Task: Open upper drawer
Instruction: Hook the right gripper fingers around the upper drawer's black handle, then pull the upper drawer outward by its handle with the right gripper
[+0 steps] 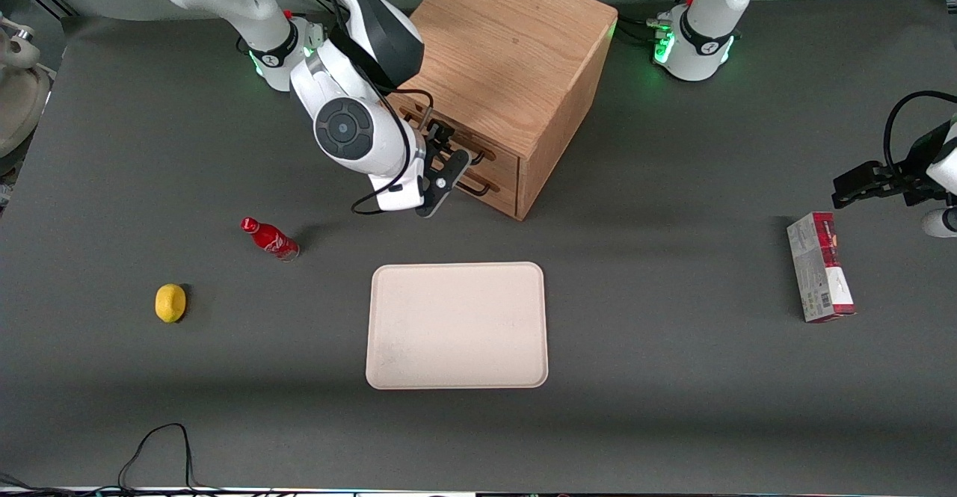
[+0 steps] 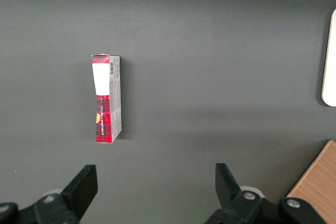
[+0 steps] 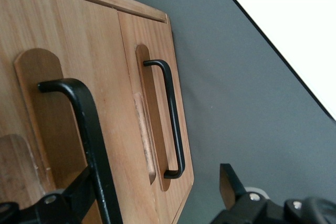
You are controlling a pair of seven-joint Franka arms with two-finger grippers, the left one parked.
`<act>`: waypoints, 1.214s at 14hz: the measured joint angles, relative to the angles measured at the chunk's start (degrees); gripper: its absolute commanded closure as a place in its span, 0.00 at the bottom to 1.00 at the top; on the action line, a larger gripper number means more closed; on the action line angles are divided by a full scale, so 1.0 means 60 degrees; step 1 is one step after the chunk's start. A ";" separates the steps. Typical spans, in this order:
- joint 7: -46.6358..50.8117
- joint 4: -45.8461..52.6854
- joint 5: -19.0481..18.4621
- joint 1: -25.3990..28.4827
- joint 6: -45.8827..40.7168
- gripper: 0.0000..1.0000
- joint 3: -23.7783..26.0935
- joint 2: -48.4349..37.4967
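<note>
Gripper (image 1: 447, 159) is sitting at the upper drawer (image 1: 457, 144) of the wooden cabinet (image 1: 508, 71).
Its fingers are staying apart around the dark handle (image 3: 89, 140), not squeezing it; the drawer is looking closed.

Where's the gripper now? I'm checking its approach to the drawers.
The gripper is open in front of the cabinet, straddling the upper drawer's handle.

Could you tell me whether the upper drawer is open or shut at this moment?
Shut: the upper drawer sits flush with the lower drawer, and the open pincer straddles its handle.
</note>
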 measured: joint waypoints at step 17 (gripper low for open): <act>-0.0736 -0.0267 0.0015 -0.0387 0.0954 0.00 -0.0187 0.0255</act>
